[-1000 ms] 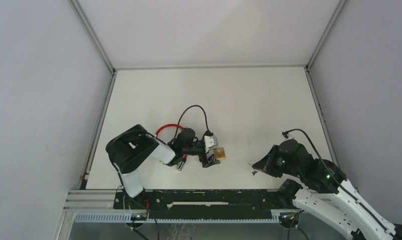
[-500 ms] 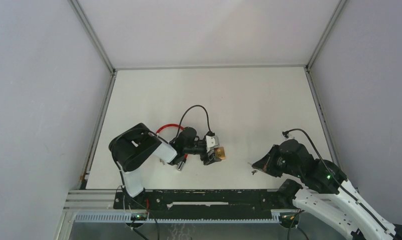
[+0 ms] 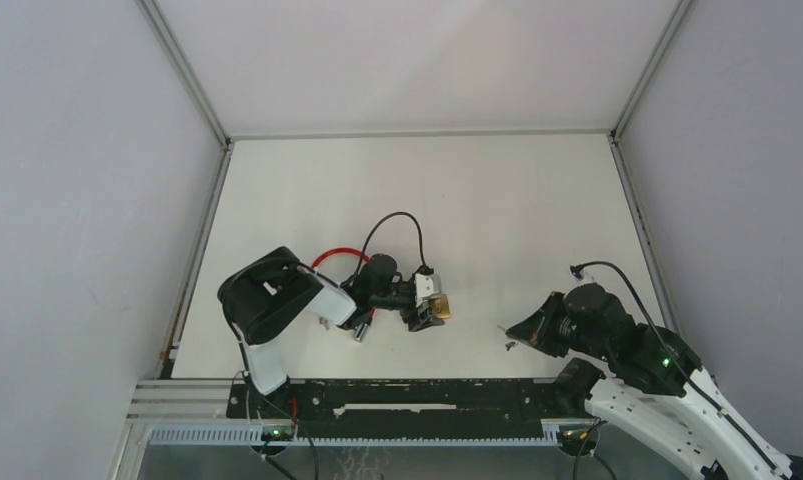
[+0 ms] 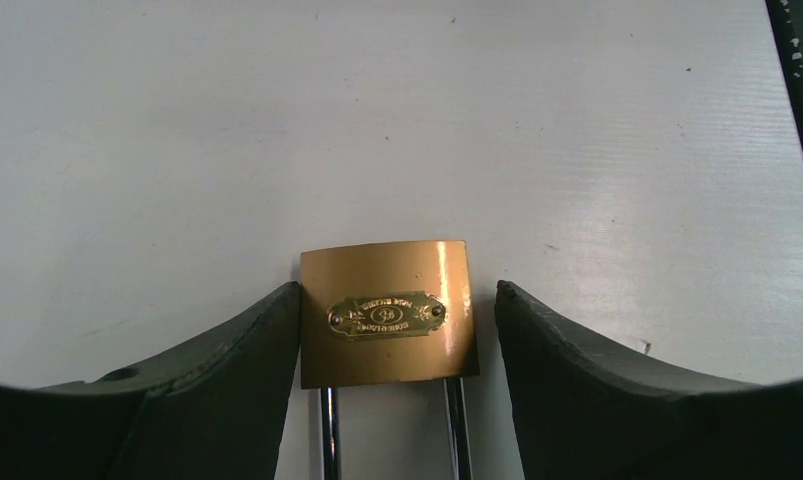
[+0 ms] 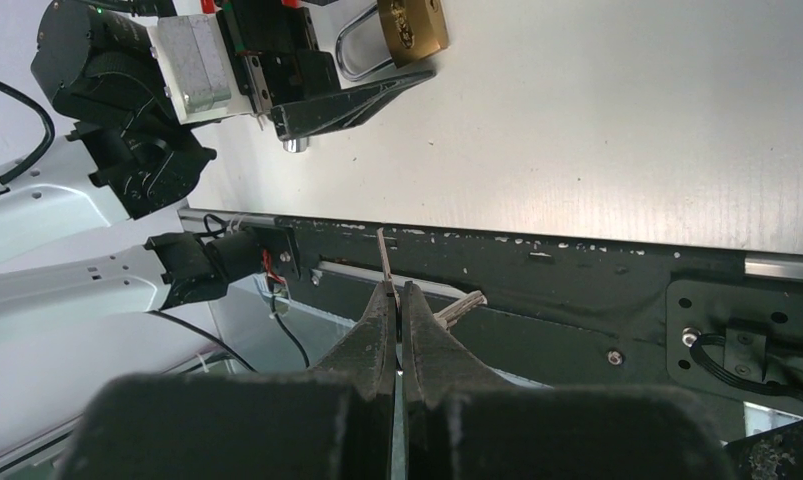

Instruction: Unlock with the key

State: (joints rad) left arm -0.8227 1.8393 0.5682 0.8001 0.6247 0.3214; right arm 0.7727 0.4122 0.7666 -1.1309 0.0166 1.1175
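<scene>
My right hand [image 3: 512,333], pinching the key [image 5: 382,262], had the padlock [image 3: 439,306] at ten o'clock, its long axis running nine-to-three between my spread left hand [image 4: 397,295].

Our left arm [image 3: 277,305] folds low, its wrist reaching rightward, and the left gripper [image 4: 397,300] lies flat with its fingers spread apart. Our right arm [image 3: 657,390] stretches leftward, and the right gripper [image 5: 398,292] is pinched tight on the thin key [image 5: 381,255].
</scene>
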